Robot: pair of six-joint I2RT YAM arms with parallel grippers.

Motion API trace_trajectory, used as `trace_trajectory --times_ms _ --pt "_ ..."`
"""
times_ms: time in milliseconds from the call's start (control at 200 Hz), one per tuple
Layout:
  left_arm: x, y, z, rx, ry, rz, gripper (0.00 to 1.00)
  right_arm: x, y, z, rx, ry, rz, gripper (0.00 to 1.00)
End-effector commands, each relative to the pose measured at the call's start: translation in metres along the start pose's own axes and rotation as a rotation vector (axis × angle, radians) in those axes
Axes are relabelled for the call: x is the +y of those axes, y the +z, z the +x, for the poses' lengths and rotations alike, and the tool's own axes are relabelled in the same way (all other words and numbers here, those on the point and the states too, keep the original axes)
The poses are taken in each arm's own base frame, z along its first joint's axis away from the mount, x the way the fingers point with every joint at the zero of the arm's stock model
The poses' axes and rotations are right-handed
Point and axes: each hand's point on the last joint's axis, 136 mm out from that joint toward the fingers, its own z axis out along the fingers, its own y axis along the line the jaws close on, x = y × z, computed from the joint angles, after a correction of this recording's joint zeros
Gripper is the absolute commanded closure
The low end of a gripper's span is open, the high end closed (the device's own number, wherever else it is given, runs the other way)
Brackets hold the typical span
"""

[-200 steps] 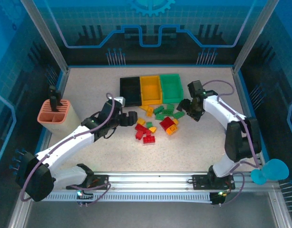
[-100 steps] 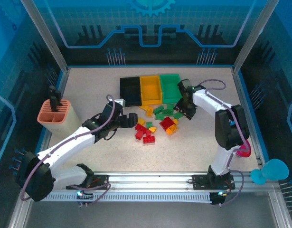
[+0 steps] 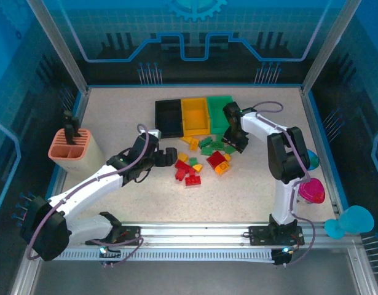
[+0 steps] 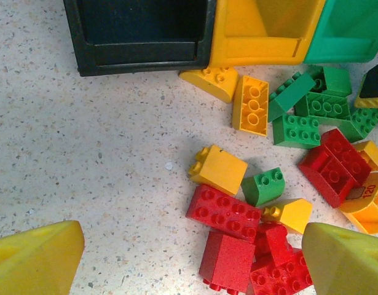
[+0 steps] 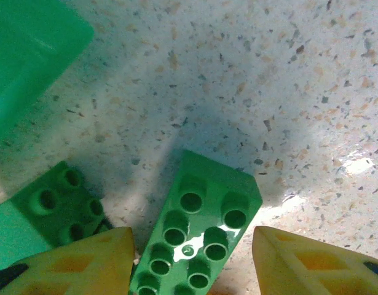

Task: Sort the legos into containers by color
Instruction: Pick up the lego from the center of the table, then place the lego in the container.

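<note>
Near the far edge of the speckled counter (image 3: 145,196), a touching row of three containers: black bin (image 3: 169,117), yellow bin (image 3: 195,115), green bin (image 3: 217,109), left to right. Just in front of them, toward the counter's middle, a loose scatter of legos (image 3: 201,161) in red, yellow-orange and green, all lying on the bare surface. Left gripper (image 3: 169,153): fingers spread wide, holding nothing, well up at the left side of the scatter, with red bricks between the fingertips in the left wrist view. Right gripper (image 3: 233,144): fingers apart, down by the near right corner of the green bin, straddling a long green brick (image 5: 204,203) that lies studs-up; contact with it impossible to tell. Just left of that one, a small green brick (image 5: 59,206). Well apart, at the counter's left edge, a salmon-pink divided holder (image 3: 70,147).
</note>
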Motion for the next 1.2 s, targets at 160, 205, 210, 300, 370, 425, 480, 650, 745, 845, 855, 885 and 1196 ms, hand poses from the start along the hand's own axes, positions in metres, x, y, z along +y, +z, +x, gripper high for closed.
trace_trajectory --times_ms 160,205,210,300,370,425,480,650,745,845,855,885,1196 --pt "0.001 -0.005 -0.003 -0.031 0.002 -0.008 0.07 -0.019 0.016 0.011 0.009 0.015 0.095 0.58" --pt "0.001 -0.005 -0.004 -0.033 0.004 -0.009 0.08 -0.019 0.017 0.012 0.012 0.011 0.093 0.63" --pt "0.002 -0.005 -0.004 -0.034 0.004 -0.010 0.08 -0.019 0.017 0.013 0.013 0.009 0.094 0.64" --pt "0.002 -0.006 -0.005 -0.038 0.001 -0.010 0.07 -0.019 0.016 0.013 0.004 -0.006 0.091 0.70" --pt "0.002 -0.006 -0.005 -0.042 -0.002 -0.011 0.07 -0.021 0.014 0.013 0.002 -0.018 0.097 0.71" --pt "0.002 -0.007 -0.005 -0.043 -0.002 -0.010 0.08 -0.020 0.013 0.014 0.002 -0.032 0.096 0.71" --pt "0.002 -0.008 -0.006 -0.046 -0.002 -0.010 0.08 -0.020 0.009 0.014 -0.001 -0.045 0.093 0.75" --pt "-0.001 -0.011 -0.009 -0.061 0.000 0.004 0.07 -0.017 -0.029 0.005 -0.102 -0.085 0.093 0.74" --pt "-0.005 -0.013 -0.012 -0.071 0.001 0.032 0.08 -0.009 -0.058 -0.007 -0.179 -0.122 0.077 0.74" --pt "-0.010 -0.015 -0.014 -0.074 0.011 0.054 0.07 0.008 -0.088 -0.022 -0.265 -0.175 0.054 0.73" --pt "-0.010 -0.016 -0.014 -0.075 0.011 0.056 0.08 0.009 -0.090 -0.024 -0.272 -0.181 0.052 0.73" --pt "-0.011 -0.015 -0.013 -0.072 0.016 0.059 0.08 0.016 -0.097 -0.030 -0.295 -0.196 0.040 0.73" --pt "-0.023 -0.025 -0.010 -0.071 0.055 0.088 0.10 0.080 -0.122 -0.083 -0.381 -0.307 -0.022 0.73"
